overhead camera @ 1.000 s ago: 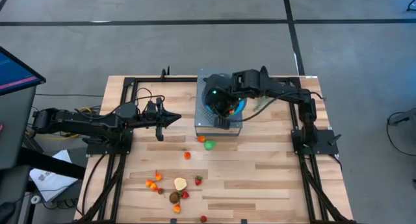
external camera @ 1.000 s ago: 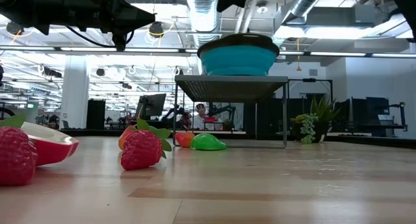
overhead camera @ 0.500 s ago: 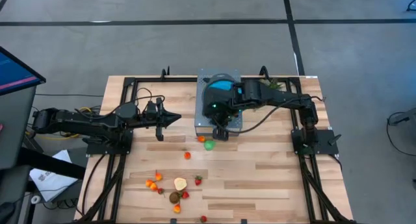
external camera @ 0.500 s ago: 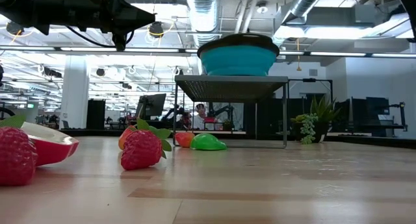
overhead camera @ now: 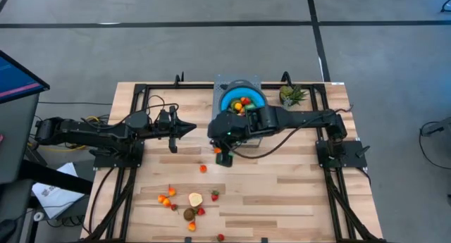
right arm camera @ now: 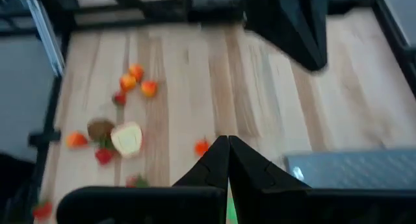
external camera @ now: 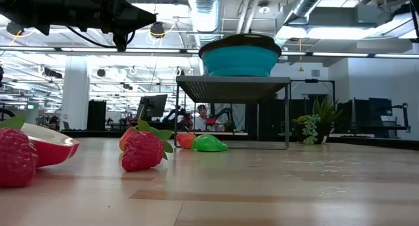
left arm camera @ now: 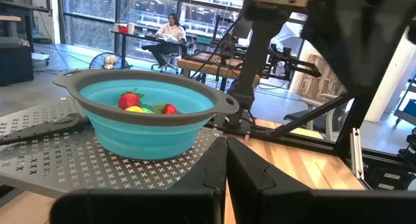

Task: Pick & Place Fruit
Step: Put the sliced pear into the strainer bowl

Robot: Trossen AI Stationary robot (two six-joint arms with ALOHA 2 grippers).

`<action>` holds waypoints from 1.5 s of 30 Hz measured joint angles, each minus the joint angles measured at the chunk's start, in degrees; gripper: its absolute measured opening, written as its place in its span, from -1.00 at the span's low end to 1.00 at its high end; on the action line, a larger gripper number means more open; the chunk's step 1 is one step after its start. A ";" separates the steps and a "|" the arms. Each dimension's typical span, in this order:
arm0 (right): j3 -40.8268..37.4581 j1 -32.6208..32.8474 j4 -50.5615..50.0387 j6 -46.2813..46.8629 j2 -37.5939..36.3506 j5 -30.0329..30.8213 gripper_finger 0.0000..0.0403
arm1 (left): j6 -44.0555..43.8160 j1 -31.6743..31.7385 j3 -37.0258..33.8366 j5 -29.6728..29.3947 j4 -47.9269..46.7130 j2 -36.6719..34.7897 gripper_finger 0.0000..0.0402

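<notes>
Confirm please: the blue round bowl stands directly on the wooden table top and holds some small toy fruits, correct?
Not quite. The blue round bowl stands on a raised grey perforated metal platform, not directly on the wooden table top; the low view shows this. It does hold small toy fruits, as the high view shows.

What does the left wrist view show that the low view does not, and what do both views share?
Only the left wrist view shows the fruit inside the blue bowl. Only the low view shows strawberries and a green fruit lying on the table. Both show the bowl on its perforated metal stand.
</notes>
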 joint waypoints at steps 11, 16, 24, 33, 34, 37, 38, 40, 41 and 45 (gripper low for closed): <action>-8.87 1.00 5.49 -1.17 -1.59 -0.62 -1.00 | 0.00 -0.02 0.00 0.13 -0.02 0.00 -0.99; -13.52 0.50 4.91 -5.80 -7.08 -0.66 -1.00 | 0.00 -0.02 0.00 0.10 -0.04 0.00 -0.99; -38.89 -0.55 16.96 -7.19 -26.34 -0.66 -1.00 | -0.16 -0.02 0.00 -0.04 0.00 0.02 -0.99; -64.61 -0.66 32.19 -2.98 -49.25 -0.66 -1.00 | -7.17 -0.01 -0.01 -0.02 0.13 0.00 -0.99; -66.69 -0.66 33.21 -2.04 -51.19 -0.66 -1.00 | -8.14 -0.02 -0.02 -0.02 0.14 0.02 -0.99; -71.97 -0.65 36.02 1.28 -55.88 -0.66 -1.00 | -9.20 -0.01 0.00 -0.02 0.17 0.02 -0.99; -73.57 -0.56 36.44 2.35 -57.17 -0.66 -1.00 | -9.20 -0.02 0.00 -0.02 0.20 0.02 -0.99; -76.18 -0.14 36.94 5.17 -59.20 -0.58 -1.00 | -9.20 -0.02 -0.02 -0.02 0.24 0.01 -0.99; -77.40 0.13 37.10 6.52 -59.98 -0.38 -1.00 | -9.20 -0.02 -0.01 -0.02 0.24 0.01 -0.99; -82.19 1.56 37.01 10.16 -61.37 1.19 -1.00 | -9.20 -0.02 -0.01 -0.02 0.25 0.00 -0.99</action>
